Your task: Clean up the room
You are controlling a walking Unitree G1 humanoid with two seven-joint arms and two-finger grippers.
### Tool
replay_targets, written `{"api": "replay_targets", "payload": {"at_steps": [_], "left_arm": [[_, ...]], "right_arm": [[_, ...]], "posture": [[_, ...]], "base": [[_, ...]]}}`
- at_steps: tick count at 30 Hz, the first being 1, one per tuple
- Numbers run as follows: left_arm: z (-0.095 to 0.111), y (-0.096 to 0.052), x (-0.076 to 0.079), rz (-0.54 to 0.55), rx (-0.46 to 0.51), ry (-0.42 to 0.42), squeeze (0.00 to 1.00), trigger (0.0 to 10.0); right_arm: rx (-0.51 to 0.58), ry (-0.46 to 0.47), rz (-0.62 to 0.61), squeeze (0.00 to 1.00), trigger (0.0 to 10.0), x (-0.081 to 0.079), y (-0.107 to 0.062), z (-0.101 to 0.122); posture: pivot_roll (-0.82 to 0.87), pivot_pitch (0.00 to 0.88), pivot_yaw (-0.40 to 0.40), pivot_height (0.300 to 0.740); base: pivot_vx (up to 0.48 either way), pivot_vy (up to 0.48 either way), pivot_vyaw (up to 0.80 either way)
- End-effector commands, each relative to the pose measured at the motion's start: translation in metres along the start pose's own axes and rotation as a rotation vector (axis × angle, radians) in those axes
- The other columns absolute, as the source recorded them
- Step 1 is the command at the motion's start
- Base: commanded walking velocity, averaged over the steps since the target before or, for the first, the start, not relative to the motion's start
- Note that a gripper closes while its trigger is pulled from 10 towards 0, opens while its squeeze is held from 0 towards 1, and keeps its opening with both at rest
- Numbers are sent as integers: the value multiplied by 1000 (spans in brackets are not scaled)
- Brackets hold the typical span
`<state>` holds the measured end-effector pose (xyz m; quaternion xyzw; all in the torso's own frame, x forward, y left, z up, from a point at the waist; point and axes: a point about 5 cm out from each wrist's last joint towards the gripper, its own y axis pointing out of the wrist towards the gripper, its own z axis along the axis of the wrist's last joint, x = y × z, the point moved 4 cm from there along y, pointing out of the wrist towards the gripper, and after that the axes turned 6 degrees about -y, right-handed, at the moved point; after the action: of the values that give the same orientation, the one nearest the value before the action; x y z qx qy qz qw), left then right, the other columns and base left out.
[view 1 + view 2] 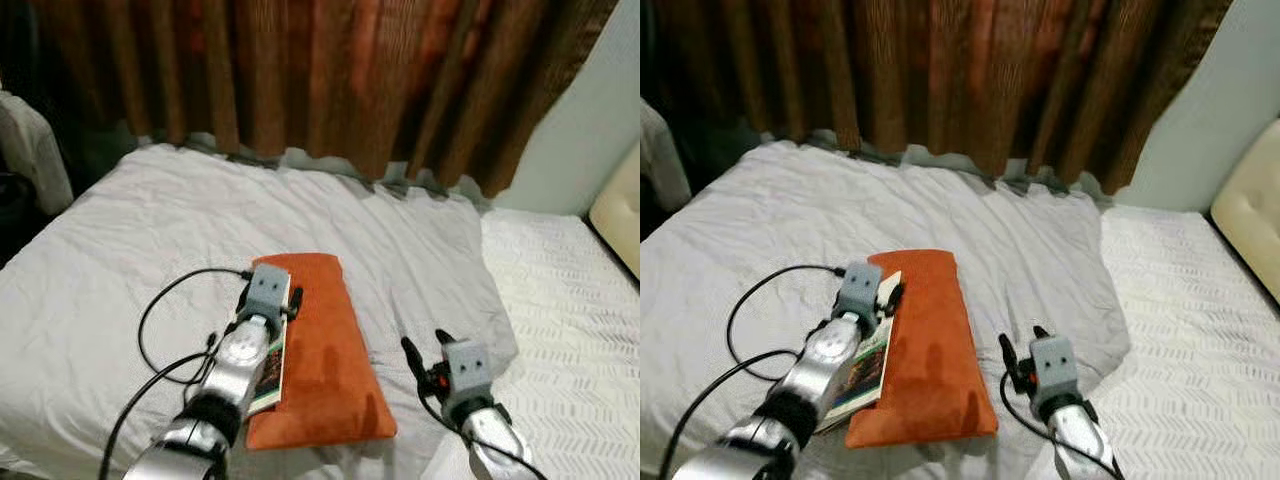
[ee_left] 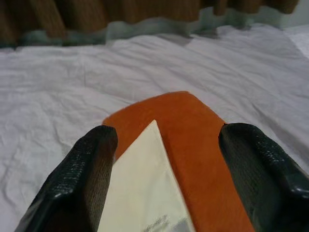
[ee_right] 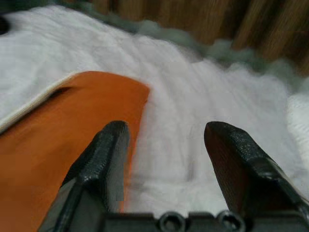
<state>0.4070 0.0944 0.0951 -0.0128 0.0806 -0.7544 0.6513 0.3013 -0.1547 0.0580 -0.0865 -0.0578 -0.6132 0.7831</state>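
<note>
An orange pillow (image 1: 325, 340) lies lengthwise on the white bed sheet (image 1: 120, 250). A book (image 1: 268, 375) with a cream page edge and a colourful cover rests on the pillow's left side. My left gripper (image 1: 270, 296) hovers over the book's far corner, open, with the cream corner (image 2: 145, 193) and the orange pillow (image 2: 193, 140) showing between its fingers (image 2: 87, 169). My right gripper (image 1: 425, 347) is open, low over the sheet just right of the pillow. In the right wrist view the pillow (image 3: 63, 125) lies beside one finger (image 3: 104, 154), nothing held.
Brown curtains (image 1: 330, 80) hang behind the bed. Black cables (image 1: 160, 320) loop over the sheet to the left of my left arm. A white patterned cover (image 1: 560, 330) lies on the right, with a cream headboard (image 1: 620, 210) beyond. Dark objects (image 1: 25, 170) stand at far left.
</note>
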Motion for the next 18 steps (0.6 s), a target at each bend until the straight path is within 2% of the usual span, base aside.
{"api": "replay_targets", "payload": {"at_steps": [1,2,4,7,11,12,13,18], "left_arm": [[11,6,1,69,3,6,0,10000],[13,8,1,86,-2,-2,0,10000],[13,8,4,92,-9,-9,0,10000],[9,9,15,85,-44,-19,0,10000],[-5,6,27,54,-126,-91,0,10000],[-7,6,28,52,-138,-94,0,10000],[-12,5,26,78,-164,-89,0,10000],[-12,4,18,130,-166,-16,0,10000]], "right_arm": [[53,66,137,0,10000,-23,-2,19],[52,85,183,0,10000,-31,-6,22],[44,82,202,0,10000,-36,-9,23],[9,73,223,0,10000,-40,-16,17],[14,110,267,0,10000,-50,-19,23],[23,125,289,0,10000,-55,-19,25],[34,153,352,0,10000,-66,-18,33],[25,158,412,0,10000,-76,-16,38]], "posture": [[-247,147,-104,740],[-267,161,-105,740],[-282,176,-106,740],[-289,189,-106,740],[-291,203,-99,740],[-292,206,-95,740],[-290,209,-91,740],[-284,214,-89,740]], "base": [[0,0,0],[0,0,0],[0,0,0],[0,0,0],[0,0,0],[0,0,0],[0,0,0],[0,0,0]]}}
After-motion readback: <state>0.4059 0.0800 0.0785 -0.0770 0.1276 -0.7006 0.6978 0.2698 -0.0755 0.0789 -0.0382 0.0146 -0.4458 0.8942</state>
